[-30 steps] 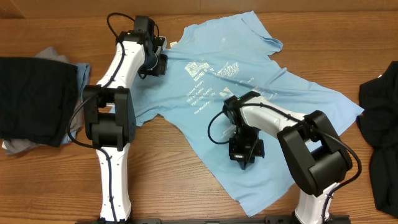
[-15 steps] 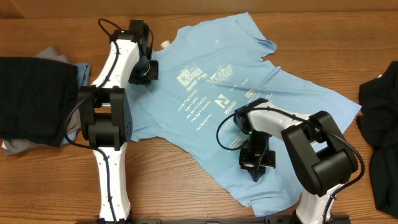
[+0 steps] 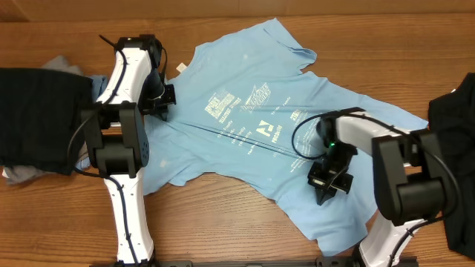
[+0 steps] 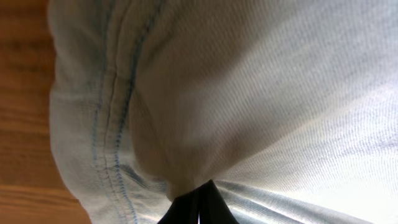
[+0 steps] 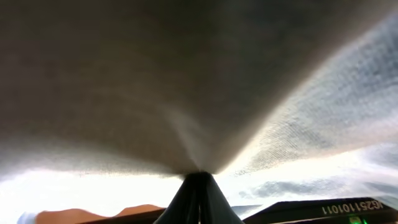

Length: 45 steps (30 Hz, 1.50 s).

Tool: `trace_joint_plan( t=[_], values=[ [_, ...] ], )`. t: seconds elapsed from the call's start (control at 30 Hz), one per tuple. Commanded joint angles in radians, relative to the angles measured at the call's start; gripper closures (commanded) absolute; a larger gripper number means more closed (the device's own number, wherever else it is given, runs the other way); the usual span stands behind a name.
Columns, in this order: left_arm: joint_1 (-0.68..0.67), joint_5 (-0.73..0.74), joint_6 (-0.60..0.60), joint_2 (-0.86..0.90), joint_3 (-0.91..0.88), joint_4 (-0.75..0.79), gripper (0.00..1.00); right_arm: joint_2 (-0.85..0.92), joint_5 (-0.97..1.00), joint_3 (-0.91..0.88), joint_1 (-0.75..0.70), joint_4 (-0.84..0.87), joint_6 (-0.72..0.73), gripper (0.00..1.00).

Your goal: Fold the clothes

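A light sky-blue T-shirt [image 3: 252,104] lies spread on the wooden table with its pale print facing up. My left gripper [image 3: 162,104] is shut on the shirt's left edge near the white tag. In the left wrist view the fingertips [image 4: 199,190] pinch a fold of stitched hem fabric [image 4: 249,93]. My right gripper [image 3: 323,193] is shut on the shirt's lower right part. The right wrist view shows its tips [image 5: 199,177] drawing the cloth [image 5: 186,81] into a tented peak.
A folded black garment [image 3: 37,119] lies at the far left on top of grey [image 3: 18,174] and blue [image 3: 96,85] ones. Another black garment [image 3: 453,119] lies at the right edge. Bare wood [image 3: 223,215] shows in front of the shirt.
The left gripper has moved left and the right gripper right, each holding the shirt. The shirt now lies wider and flatter.
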Motion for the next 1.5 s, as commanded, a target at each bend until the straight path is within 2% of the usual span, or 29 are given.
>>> trace_joint_plan(
  t=[0.0, 0.33, 0.57, 0.8, 1.17, 1.3, 1.33, 1.47],
  values=[
    [0.041, -0.104, -0.041, 0.071, -0.037, -0.020, 0.96, 0.092, 0.163, -0.034, -0.097, 0.114, 0.010, 0.96],
    [0.041, -0.104, -0.076, 0.069, -0.037, -0.111, 0.96, 0.092, 0.038, 0.048, -0.139, 0.090, -0.125, 0.96],
    [0.042, -0.103, -0.121, 0.008, -0.037, -0.129, 0.96, 0.092, 0.039, 0.162, -0.140, 0.003, -0.125, 0.96],
    [0.052, -0.164, -0.129, -0.043, -0.036, -0.184, 0.96, 0.090, 0.035, 0.170, -0.140, -0.060, -0.151, 0.96],
    [0.052, -0.111, -0.131, -0.446, -0.036, -0.127, 0.96, 0.002, 0.035, 0.257, -0.140, -0.197, -0.155, 0.96],
    [0.037, 0.052, -0.067, -0.597, -0.036, -0.029, 0.92, -0.082, 0.027, 0.341, -0.140, -0.267, -0.174, 0.96],
    [0.031, 0.087, -0.053, -0.621, -0.036, 0.002, 0.96, -0.101, 0.028, 0.365, -0.140, -0.275, -0.174, 0.96],
    [-0.013, 0.177, 0.041, -0.653, -0.036, 0.109, 0.96, -0.141, 0.028, 0.465, -0.168, -0.280, -0.172, 0.96]
  ],
)
